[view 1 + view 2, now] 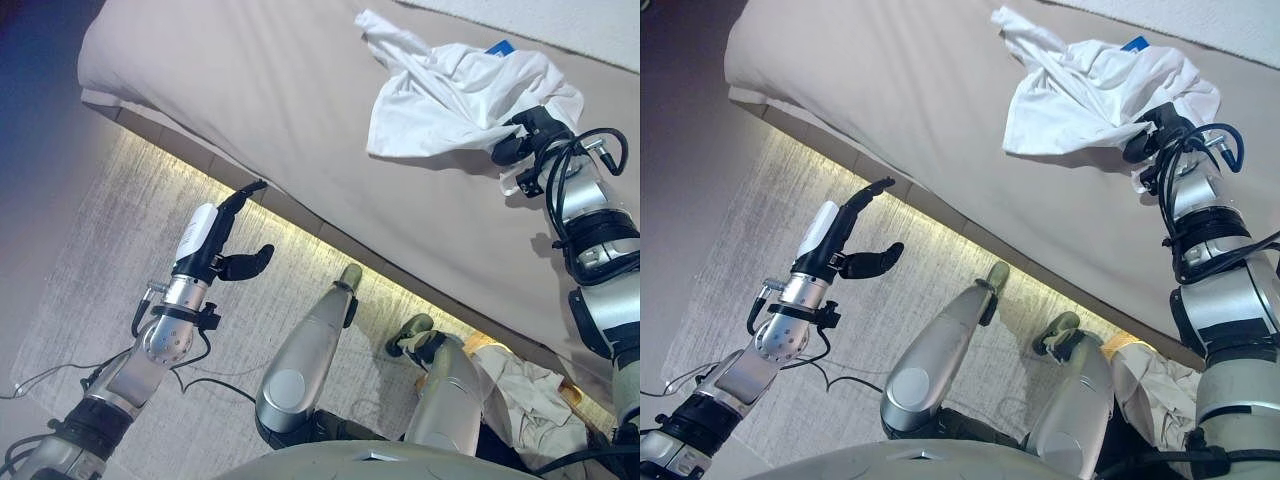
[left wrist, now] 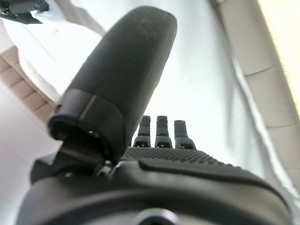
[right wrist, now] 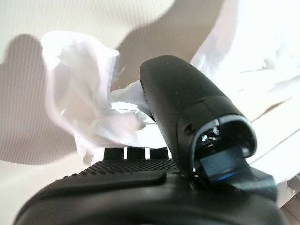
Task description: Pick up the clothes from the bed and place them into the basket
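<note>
- Fingers point(image 3: 136, 152) of the right hand point(image 1: 527, 133) are curling into the white garment point(image 1: 450, 95), with the thumb pressing folds of cloth against them in the right wrist view (so the hand is gripping the fabric rather than just resting on it).
- That white garment is lying crumpled on the bed point(image 1: 300, 100), toward its far side in the head views, spreading away from the right hand, with one corner trailing off toward the far edge.
- A small blue patch point(image 1: 499, 47) is showing at the garment's far rim; what it is cannot be told.
- Off to the other side, the left hand point(image 1: 225, 245) is hanging in the air over the grey rug point(image 1: 120, 230), just short of the bed's near edge and well apart from the garment.
- Its fingers point(image 2: 161, 129) are standing straight in a row, close together, and the thumb is sticking out to the side; nothing is sitting between them (both the head views and the left wrist view agree on this).
- A strip of warm light is glowing along the bottom of the bed frame, above the rug.
- Another pale cloth point(image 1: 535, 400) is lying bunched at the lower right of the head views, beside what looks like a piece of a wicker rim point(image 1: 572, 398), mostly hidden.
</note>
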Robot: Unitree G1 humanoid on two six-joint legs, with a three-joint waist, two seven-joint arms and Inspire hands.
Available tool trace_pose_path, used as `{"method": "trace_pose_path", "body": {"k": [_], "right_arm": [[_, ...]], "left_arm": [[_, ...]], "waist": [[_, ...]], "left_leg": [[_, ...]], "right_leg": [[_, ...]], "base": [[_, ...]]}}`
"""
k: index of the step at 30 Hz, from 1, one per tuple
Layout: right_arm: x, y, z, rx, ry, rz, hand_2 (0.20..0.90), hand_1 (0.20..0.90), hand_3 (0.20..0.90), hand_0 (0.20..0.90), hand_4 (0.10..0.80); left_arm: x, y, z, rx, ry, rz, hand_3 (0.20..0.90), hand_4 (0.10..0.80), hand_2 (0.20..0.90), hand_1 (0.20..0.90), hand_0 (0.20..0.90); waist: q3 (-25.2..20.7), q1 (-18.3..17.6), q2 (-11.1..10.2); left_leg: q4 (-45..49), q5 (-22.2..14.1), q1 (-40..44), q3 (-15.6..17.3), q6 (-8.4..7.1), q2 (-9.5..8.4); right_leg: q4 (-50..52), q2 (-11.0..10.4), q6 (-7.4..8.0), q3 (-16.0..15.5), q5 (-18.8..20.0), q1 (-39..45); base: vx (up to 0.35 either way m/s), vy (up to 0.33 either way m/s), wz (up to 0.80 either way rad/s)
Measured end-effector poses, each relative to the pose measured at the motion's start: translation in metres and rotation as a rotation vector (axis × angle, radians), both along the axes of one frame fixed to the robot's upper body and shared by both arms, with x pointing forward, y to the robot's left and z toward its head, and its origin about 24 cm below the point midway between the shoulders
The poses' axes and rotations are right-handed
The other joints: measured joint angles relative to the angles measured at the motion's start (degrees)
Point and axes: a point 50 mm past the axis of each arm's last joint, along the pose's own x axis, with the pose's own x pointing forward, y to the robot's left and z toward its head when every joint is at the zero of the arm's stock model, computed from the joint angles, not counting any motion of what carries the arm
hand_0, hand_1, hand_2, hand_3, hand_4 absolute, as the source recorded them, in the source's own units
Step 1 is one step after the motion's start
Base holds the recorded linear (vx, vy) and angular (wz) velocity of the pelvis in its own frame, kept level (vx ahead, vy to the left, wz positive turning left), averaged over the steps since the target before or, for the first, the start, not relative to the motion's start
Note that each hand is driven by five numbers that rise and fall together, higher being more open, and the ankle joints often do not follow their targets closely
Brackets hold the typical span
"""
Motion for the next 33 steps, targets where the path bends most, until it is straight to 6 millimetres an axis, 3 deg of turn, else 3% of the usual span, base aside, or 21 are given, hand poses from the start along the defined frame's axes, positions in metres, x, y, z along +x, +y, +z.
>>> {"method": "trace_pose_path", "body": {"k": [5, 10, 13, 18, 23, 26, 27, 28, 29, 30, 32, 33], "right_arm": [[-0.007, -0.006, -0.017, 0.213, -0.021, 0.016, 0.300, 0.300, 0.200, 0.300, 0.100], [-0.016, -0.015, -0.011, 0.470, -0.159, 0.058, 0.300, 0.300, 0.200, 0.300, 0.100], [-0.022, -0.023, -0.008, 0.526, -0.189, 0.074, 0.300, 0.300, 0.200, 0.300, 0.100], [-0.036, -0.040, 0.015, 0.492, -0.271, 0.103, 0.300, 0.300, 0.200, 0.300, 0.100], [-0.055, -0.056, 0.030, 0.454, -0.344, 0.094, 0.300, 0.300, 0.200, 0.300, 0.100], [-0.063, -0.064, 0.036, 0.423, -0.358, 0.074, 0.300, 0.300, 0.200, 0.300, 0.100], [-0.065, -0.067, 0.035, 0.419, -0.365, 0.054, 0.300, 0.300, 0.200, 0.300, 0.100], [-0.069, -0.071, 0.033, 0.410, -0.364, 0.029, 0.300, 0.300, 0.200, 0.300, 0.100], [-0.075, -0.079, 0.037, 0.400, -0.373, 0.007, 0.300, 0.300, 0.200, 0.300, 0.100], [-0.079, -0.084, 0.043, 0.388, -0.385, -0.004, 0.300, 0.300, 0.200, 0.300, 0.100], [-0.086, -0.089, 0.047, 0.405, -0.417, -0.013, 0.300, 0.300, 0.200, 0.300, 0.100], [-0.087, -0.091, 0.049, 0.409, -0.430, -0.019, 0.300, 0.300, 0.200, 0.300, 0.100]], "left_arm": [[0.005, 0.006, -0.005, 0.027, 0.043, 0.030, 0.900, 0.800, 0.900, 0.900, 0.900], [0.015, 0.018, -0.011, 0.070, 0.104, 0.117, 0.900, 0.800, 0.900, 0.900, 0.900], [0.018, 0.029, -0.012, 0.081, 0.124, 0.178, 0.900, 0.800, 0.900, 0.900, 0.900], [0.020, 0.040, -0.013, 0.090, 0.145, 0.214, 0.900, 0.800, 0.900, 0.900, 0.900], [0.020, 0.044, -0.017, 0.097, 0.165, 0.220, 0.900, 0.800, 0.900, 0.900, 0.900], [0.019, 0.050, -0.023, 0.107, 0.194, 0.244, 0.900, 0.800, 0.900, 0.900, 0.900], [0.017, 0.053, -0.025, 0.110, 0.203, 0.254, 0.900, 0.800, 0.900, 0.900, 0.900], [0.018, 0.053, -0.026, 0.110, 0.206, 0.254, 0.900, 0.800, 0.900, 0.900, 0.900], [0.017, 0.050, -0.028, 0.105, 0.212, 0.244, 0.900, 0.800, 0.900, 0.900, 0.900], [0.016, 0.049, -0.031, 0.107, 0.220, 0.234, 0.900, 0.800, 0.900, 0.900, 0.900], [0.013, 0.060, -0.041, 0.138, 0.261, 0.271, 0.900, 0.800, 0.900, 0.900, 0.900], [0.012, 0.063, -0.042, 0.143, 0.271, 0.281, 0.900, 0.800, 0.900, 0.900, 0.900]], "waist": [[0.06, -1.26, -0.72], [-0.24, -4.50, -2.40], [-1.30, -7.52, -4.16], [-4.00, -11.20, -6.29], [-8.76, -14.52, -7.89], [-10.36, -16.46, -8.40], [-10.75, -16.80, -9.23], [-11.24, -17.18, -10.86], [-12.27, -17.83, -10.22], [-13.32, -18.19, -8.26], [-13.56, -19.55, -8.92], [-13.65, -20.29, -9.06]], "left_leg": [[-6.93, 0.51, 10.77, 1.02, 0.29, 1.73], [-12.67, 0.70, 18.79, 4.94, 0.30, 3.71], [-16.34, 0.72, 22.96, 6.86, 0.29, 4.06], [-21.28, 0.98, 28.16, 9.56, 0.10, 4.68], [-25.43, 1.31, 30.86, 12.07, -0.40, 5.84], [-24.86, 1.31, 31.33, 12.88, -0.41, 6.09], [-19.57, 0.99, 28.90, 13.32, -0.68, 6.14], [-18.44, -1.89, 25.97, 12.96, 0.02, 5.36], [-27.74, 1.01, 26.99, 12.50, 0.39, 6.14], [-32.48, 8.94, 27.29, 12.78, -0.15, 8.64], [-34.50, 10.03, 30.10, 14.37, -0.18, 7.94], [-34.62, 9.98, 30.56, 14.84, -0.12, 7.80]], "right_leg": [[-8.45, 2.91, 0.79, 0.16, 3.09, 9.81], [-16.64, 6.09, 1.22, 3.11, 6.20, 16.40], [-20.80, 7.29, 2.18, 4.77, 7.59, 19.78], [-27.18, 8.99, 2.78, 6.54, 9.86, 24.10], [-34.57, 11.12, 1.73, 8.22, 13.45, 26.71], [-38.40, 11.86, 0.19, 8.91, 15.68, 28.65], [-39.60, 11.30, -0.74, 9.60, 17.11, 29.42], [-39.84, 9.94, -0.89, 10.42, 17.31, 29.40], [-39.74, 10.70, -0.84, 11.00, 17.29, 28.65], [-39.80, 12.48, -0.20, 11.43, 17.08, 28.60], [-39.71, 11.83, 3.46, 12.96, 18.34, 29.31], [-39.78, 11.72, 3.72, 13.03, 18.51, 29.43]], "base": [[0.031, 0.026, -0.26], [0.115, 0.028, -0.48], [0.134, 0.025, -0.37], [0.070, 0.009, -0.32], [0.001, -0.058, -0.28], [-0.023, -0.058, -0.27], [-0.019, -0.034, -0.23], [-0.021, -0.040, -0.28], [-0.006, -0.017, -0.31], [-0.001, -0.009, -0.41], [0.011, -0.001, -0.40], [0.026, -0.003, -0.35]]}}
